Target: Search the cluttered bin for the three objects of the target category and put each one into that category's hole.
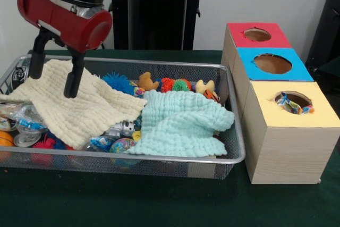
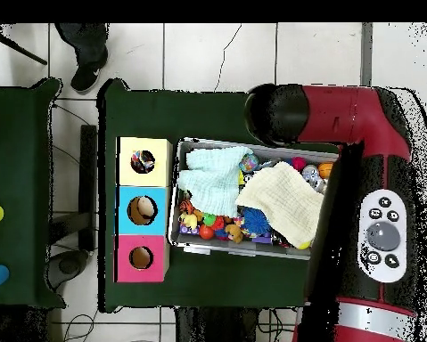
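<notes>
In the front view, the gripper [image 1: 56, 75] hung over the left end of the wire mesh bin [image 1: 175, 159], its two black fingers [image 1: 71, 78] spread apart and empty, their tips well above the cream waffle cloth [image 1: 74, 107]. That cloth covered the bin's left half, with balls and small toys showing around its lower edge. To its right lay the mint waffle cloth [image 1: 180, 123], with a row of bright toys [image 1: 175, 84] along the far wall behind it. Right of the bin, on the green table [image 1: 133, 200], stood three boxes in a row: red-faced [image 1: 257, 43] farthest, blue-faced [image 1: 297, 70] in the middle, yellow-faced box [image 1: 276, 142] nearest. A printed fabric piece [image 1: 292, 104] sat in the yellow box's hole [image 1: 294, 101], poking just over the rim.

In the overhead view, the red arm [image 2: 359, 134] reached along the bin's upper edge.
</notes>
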Controlling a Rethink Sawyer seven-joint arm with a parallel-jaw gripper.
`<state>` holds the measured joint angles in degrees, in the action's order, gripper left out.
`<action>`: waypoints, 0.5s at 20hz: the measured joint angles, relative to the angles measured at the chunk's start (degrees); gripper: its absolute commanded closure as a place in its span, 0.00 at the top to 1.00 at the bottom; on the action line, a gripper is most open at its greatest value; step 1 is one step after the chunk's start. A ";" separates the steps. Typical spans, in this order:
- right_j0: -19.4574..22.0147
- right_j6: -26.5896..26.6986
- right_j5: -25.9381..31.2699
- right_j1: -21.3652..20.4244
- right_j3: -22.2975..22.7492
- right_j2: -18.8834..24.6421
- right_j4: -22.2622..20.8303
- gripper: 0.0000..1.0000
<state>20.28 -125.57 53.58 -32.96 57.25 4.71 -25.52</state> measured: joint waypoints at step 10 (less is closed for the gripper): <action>-1.10 0.00 0.00 -0.84 0.00 -1.64 -0.14 1.00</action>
<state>19.18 -125.57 53.58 -33.79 57.25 3.08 -25.67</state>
